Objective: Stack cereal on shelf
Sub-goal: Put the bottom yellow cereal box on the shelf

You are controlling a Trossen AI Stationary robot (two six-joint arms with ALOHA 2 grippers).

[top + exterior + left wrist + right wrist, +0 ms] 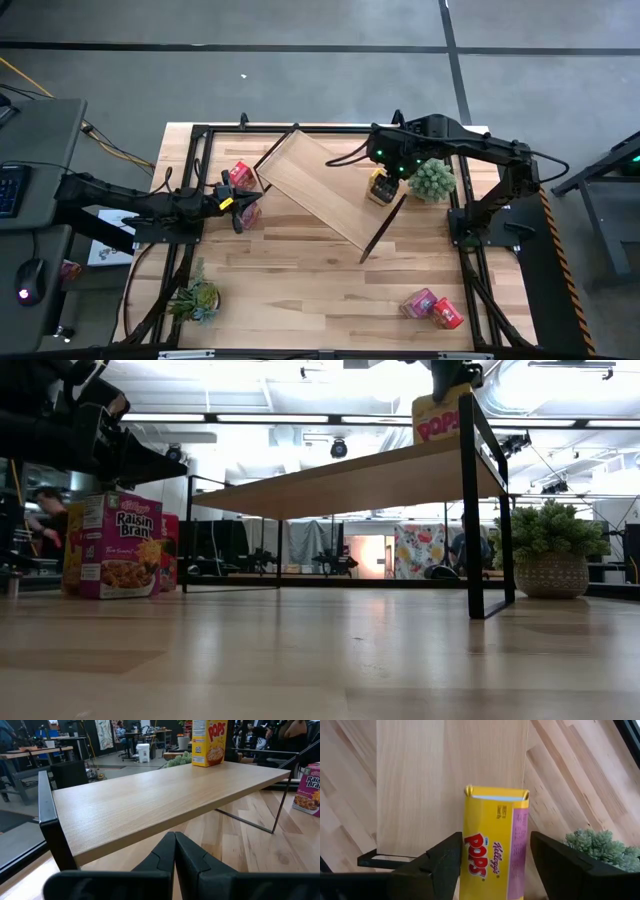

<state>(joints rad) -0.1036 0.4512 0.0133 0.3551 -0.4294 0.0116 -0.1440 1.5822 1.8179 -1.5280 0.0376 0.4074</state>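
The right tool (pixel 492 865) stands released around the Pops box (pixel 495 842) on the shelf (pixel 325 185). The left tool (pixel 175 857) is clenched, empty, beside the shelf.

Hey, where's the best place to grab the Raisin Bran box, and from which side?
Probably the top edge, from above, pincer across its front and back faces. The Raisin Bran box stands upright on the table with a red box close beside it, so the top is freest.

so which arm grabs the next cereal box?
Probably left. Its tool, fingers together, sits beside the Raisin Bran box at the shelf's left end. The right tool is open around the Pops box standing on the shelf.
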